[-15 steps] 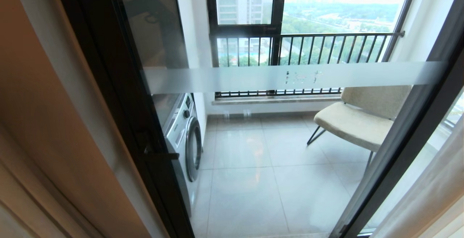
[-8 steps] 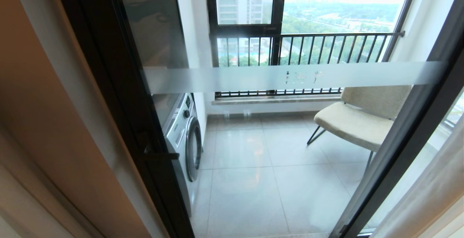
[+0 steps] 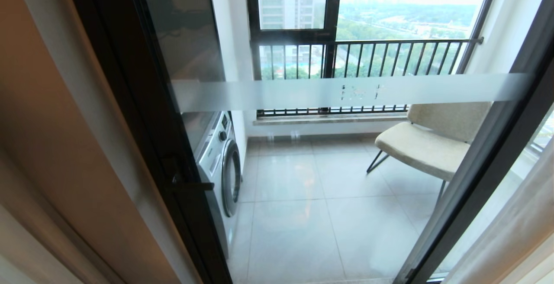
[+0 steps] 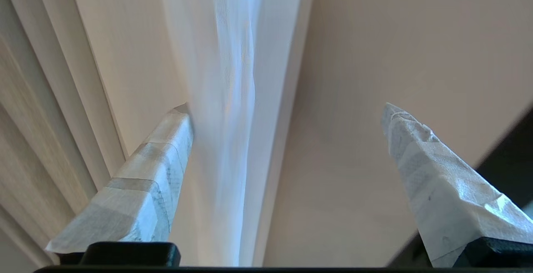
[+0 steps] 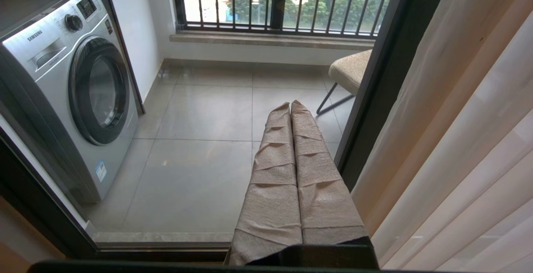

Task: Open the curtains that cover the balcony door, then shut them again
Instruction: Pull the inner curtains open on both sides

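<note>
Head view is showing me the balcony door [image 3: 303, 93] uncovered: clear glass in dark frames, the frosted band [image 3: 346, 91] running across it, the small dark handle [image 3: 190, 185] sitting on the left frame. Through the glass I am seeing a washing machine [image 3: 220, 162] on the left, a beige chair [image 3: 428, 141] on the right, the tiled floor [image 3: 303, 214] and the far railing [image 3: 368, 59]. The curtains are hanging drawn aside, one opaque panel [image 3: 56, 145] filling the left edge and a pale sheer [image 3: 515, 232] hanging at the lower right. Neither arm is showing here.

Left wrist view is giving me the left hand [image 4: 287, 108] with its taped fingers [image 4: 154, 173] standing wide apart and gripping nothing. One fingertip is sitting right at a fold of the sheer curtain [image 4: 237, 98], though I cannot tell whether it is touching; the heavier drape [image 4: 46, 110] is hanging beside it.

Right wrist view is showing the right hand [image 5: 290, 105] with both wrapped fingers [image 5: 275, 173] pressed together, empty, pointing at the balcony floor [image 5: 200, 140]. I am seeing the washing machine [image 5: 79, 77] beyond the glass, the dark door frame [image 5: 383, 69] close by, and curtain folds [image 5: 466, 140] hanging just beside that frame
</note>
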Available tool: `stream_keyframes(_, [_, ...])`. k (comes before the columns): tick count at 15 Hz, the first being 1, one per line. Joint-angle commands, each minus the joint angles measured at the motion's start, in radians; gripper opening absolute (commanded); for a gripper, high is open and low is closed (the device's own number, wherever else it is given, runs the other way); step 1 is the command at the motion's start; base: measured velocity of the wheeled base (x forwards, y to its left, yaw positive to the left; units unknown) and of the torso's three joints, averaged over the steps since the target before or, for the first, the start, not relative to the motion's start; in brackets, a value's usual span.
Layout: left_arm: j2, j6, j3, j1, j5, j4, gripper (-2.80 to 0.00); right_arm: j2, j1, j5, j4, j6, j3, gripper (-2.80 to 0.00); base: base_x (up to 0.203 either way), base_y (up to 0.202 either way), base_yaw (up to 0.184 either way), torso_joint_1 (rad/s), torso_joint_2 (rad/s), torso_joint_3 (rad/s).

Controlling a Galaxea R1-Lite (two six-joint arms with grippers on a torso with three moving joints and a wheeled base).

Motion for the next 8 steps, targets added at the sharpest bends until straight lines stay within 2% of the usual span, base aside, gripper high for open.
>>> stream_keyframes(1, [-0.081, -0.001, 0.018, 0.0, -0.004, 0.019, 0.0, 0.0, 0.001, 0.0, 0.0, -0.001, 0.0, -2.8, 0.0, 0.0, 0.0, 0.0, 0.0, 0.0])
stream_keyframes(2, [-0.081, -0.001, 0.018, 0.0, -0.004, 0.019, 0.0, 0.0, 0.001, 0.0, 0.0, -0.001, 0.0, -2.8, 0.0, 0.0, 0.0, 0.0, 0.0, 0.0])
stream_keyframes(3, [-0.081, -0.001, 0.021, 0.0, -0.003, 0.019, -1.73, 0.0, 0.001, 0.0, 0.0, -0.001, 0.0, -2.8, 0.0, 0.0, 0.0, 0.0, 0.0, 0.0])
stream_keyframes(4, [-0.084, -0.001, 0.026, 0.0, -0.002, 0.019, -2.8, 0.0, 0.001, 0.0, 0.0, -0.001, 0.0, -2.8, 0.0, 0.0, 0.0, 0.0, 0.0, 0.0])
stream_keyframes(8, [-0.103, -0.001, 0.064, -0.003, -0.007, 0.019, -2.8, 0.0, 0.001, 0.0, 0.0, -0.001, 0.0, -2.8, 0.0, 0.0, 0.0, 0.0, 0.0, 0.0])
